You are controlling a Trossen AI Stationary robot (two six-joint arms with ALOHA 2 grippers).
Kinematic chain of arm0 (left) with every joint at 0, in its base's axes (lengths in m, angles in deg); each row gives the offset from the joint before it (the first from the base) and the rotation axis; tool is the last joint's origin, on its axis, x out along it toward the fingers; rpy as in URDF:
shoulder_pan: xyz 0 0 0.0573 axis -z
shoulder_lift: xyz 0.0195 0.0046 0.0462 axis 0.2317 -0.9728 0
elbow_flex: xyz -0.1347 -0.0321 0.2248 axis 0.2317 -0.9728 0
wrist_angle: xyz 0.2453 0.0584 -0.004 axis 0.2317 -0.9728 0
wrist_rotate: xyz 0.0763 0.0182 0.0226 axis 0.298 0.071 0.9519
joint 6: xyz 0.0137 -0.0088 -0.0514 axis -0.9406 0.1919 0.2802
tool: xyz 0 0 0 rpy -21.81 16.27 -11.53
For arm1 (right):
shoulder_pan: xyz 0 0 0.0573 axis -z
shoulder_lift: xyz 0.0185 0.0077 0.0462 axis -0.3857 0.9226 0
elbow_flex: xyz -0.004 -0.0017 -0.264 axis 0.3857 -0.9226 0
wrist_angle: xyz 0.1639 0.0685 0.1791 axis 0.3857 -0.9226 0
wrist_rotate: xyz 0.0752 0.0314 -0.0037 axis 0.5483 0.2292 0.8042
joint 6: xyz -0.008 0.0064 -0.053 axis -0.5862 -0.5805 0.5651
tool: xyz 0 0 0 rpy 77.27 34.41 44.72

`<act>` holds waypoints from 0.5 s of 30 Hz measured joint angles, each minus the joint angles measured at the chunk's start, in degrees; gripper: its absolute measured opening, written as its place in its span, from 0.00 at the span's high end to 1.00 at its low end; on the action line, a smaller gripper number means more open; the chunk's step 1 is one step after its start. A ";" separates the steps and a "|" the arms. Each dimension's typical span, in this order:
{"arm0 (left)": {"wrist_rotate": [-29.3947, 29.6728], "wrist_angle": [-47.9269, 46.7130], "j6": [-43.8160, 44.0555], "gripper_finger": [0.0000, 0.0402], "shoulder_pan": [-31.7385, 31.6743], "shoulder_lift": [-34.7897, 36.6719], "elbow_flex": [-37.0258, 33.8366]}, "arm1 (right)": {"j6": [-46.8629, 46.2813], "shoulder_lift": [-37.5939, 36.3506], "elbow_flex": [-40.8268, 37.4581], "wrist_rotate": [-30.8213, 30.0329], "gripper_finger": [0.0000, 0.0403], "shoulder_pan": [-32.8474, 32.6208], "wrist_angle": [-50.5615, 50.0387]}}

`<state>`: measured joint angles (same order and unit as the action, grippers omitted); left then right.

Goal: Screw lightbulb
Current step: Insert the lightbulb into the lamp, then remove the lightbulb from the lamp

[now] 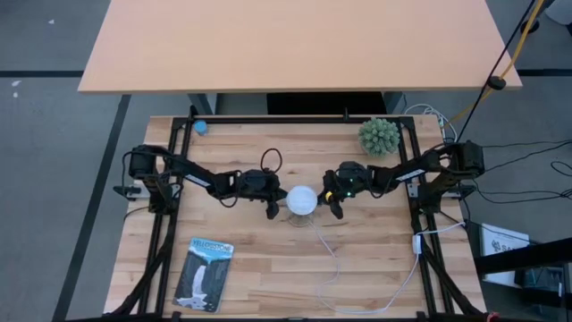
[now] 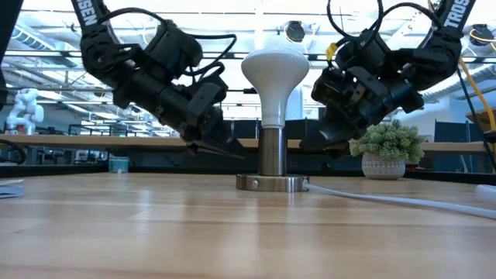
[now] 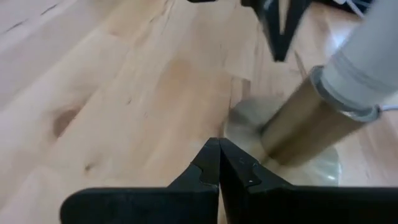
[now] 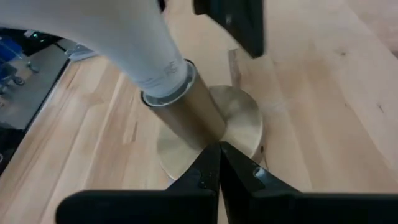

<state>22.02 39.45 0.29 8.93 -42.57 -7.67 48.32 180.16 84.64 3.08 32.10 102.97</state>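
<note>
The white lightbulb stands upright with its narrow end in the brass-coloured socket tube, which rises from a round base on the table's middle. The bulb also shows in the high view. My left gripper is shut and empty just left of the socket, its tips slanting down toward the base. My right gripper is shut and empty just right of it, its tips slanting down toward the tube's foot. Both stand a little off the socket in the low view.
A white cord runs from the socket base toward the near right. A blue packaging card lies near left. A small potted plant stands far right, and a small blue object far left.
</note>
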 joint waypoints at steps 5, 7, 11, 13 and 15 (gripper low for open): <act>0.01 8.88 1.88 1.00 -0.07 0.30 -5.76 | 1.66 -4.00 0.00 -0.42 1.00 0.31 -6.78; -0.03 14.40 2.97 1.00 -0.03 0.31 -8.85 | 2.12 -6.92 0.00 -2.49 1.00 0.25 -12.05; -0.90 24.57 4.52 1.00 -0.02 0.37 -14.94 | 2.02 -14.14 0.00 -8.33 1.00 -1.43 -25.54; -1.12 29.73 5.64 1.00 -0.10 0.37 -17.51 | 0.88 -17.57 -0.37 -10.81 1.00 -3.22 -30.68; -2.47 35.34 5.84 1.00 -0.51 0.40 -19.37 | -1.01 -21.30 -2.07 -13.03 1.00 -5.62 -32.99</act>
<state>19.55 74.78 6.13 8.42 -42.16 -27.03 47.31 158.85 82.57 -9.95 26.47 69.99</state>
